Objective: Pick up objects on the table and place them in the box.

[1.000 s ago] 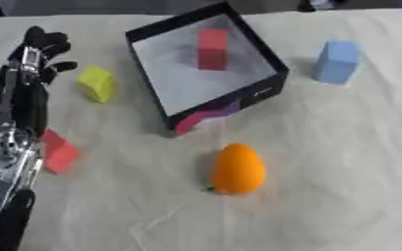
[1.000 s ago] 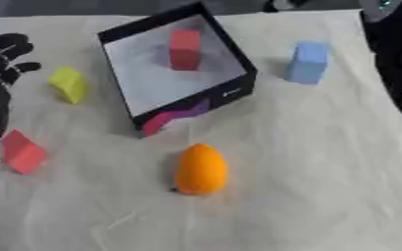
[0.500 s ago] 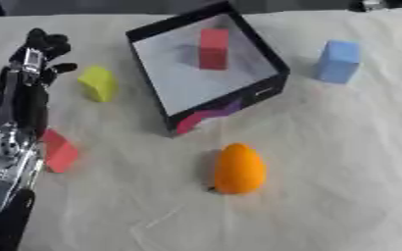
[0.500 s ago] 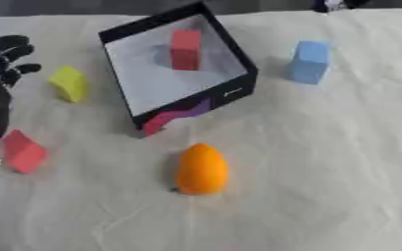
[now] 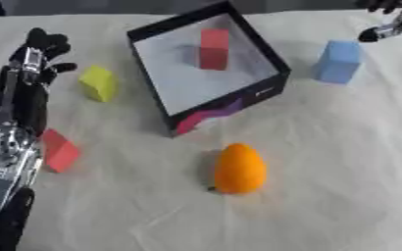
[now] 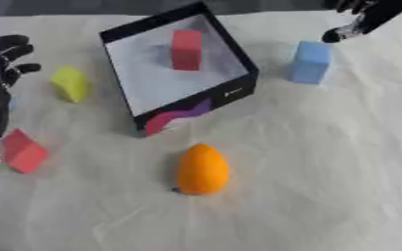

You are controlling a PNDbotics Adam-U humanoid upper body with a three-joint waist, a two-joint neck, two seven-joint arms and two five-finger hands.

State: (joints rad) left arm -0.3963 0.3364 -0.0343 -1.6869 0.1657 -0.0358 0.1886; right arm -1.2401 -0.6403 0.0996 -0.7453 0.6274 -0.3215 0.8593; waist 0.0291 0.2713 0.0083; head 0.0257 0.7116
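A black box (image 5: 269,90) with a white floor stands at the upper middle, and a red block (image 5: 213,48) lies inside it. On the cloth lie a blue block (image 6: 310,61) to the box's right, a yellow block (image 5: 98,83) to its left, a red block (image 5: 60,150) at the lower left and an orange fruit (image 5: 238,168) in front of the box. My left hand (image 5: 22,83) rests open along the left edge, fingers up, beside the yellow block and holding nothing. My right hand (image 6: 363,18) reaches in at the top right corner, just beyond the blue block, only partly in view.
A wrinkled white cloth (image 5: 341,186) covers the table. My left forearm (image 5: 3,166) lies along the left edge next to the red block. The table's far edge runs just behind the box.
My right hand has come into view at the top right, above the blue block. The left hand and all the objects stay where they were.
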